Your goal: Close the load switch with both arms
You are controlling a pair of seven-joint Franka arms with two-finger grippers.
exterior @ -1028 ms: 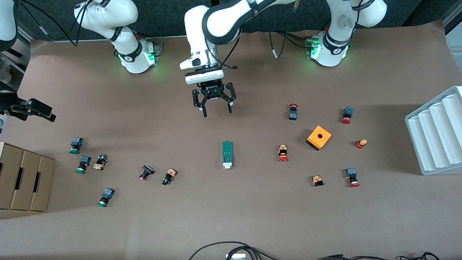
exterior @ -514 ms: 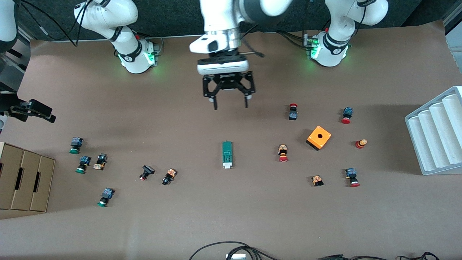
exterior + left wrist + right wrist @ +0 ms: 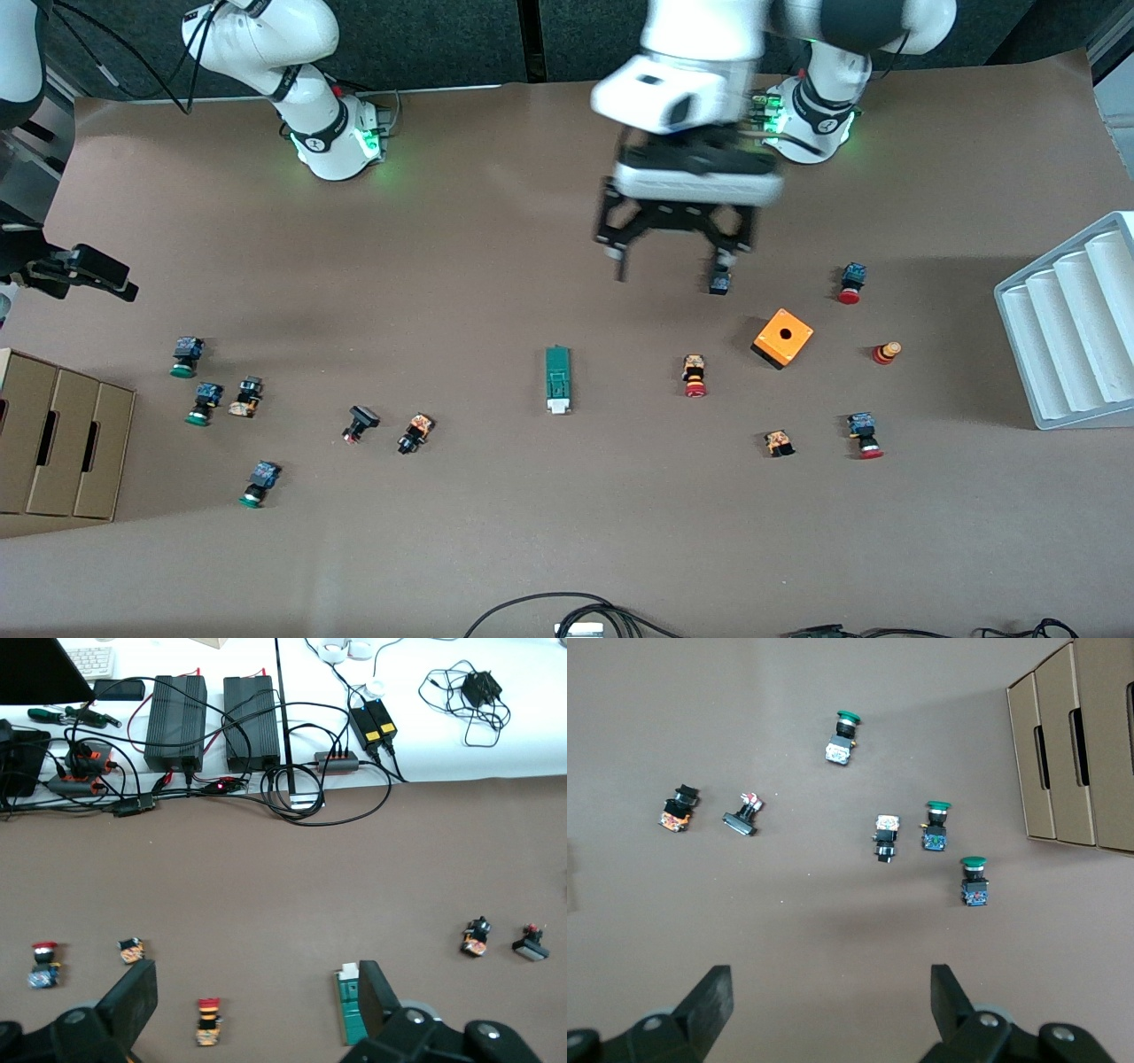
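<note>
Over the last second the left gripper (image 3: 671, 264) has risen and swung from the table centre toward the left arm's end; it now hangs high over the bare table between the left arm's base and the orange cube (image 3: 782, 337), fingers spread wide and holding nothing. The right gripper (image 3: 84, 270) has not moved; it waits at the right arm's end of the table, above the cardboard box (image 3: 53, 443), also fully open and empty. Judged from this, no closing step has begun: neither arm touches the load switch (image 3: 557, 379). The switch lies flat at the table centre, well apart from the push buttons, a narrow dark-green block whose white end points toward the front camera.
</note>
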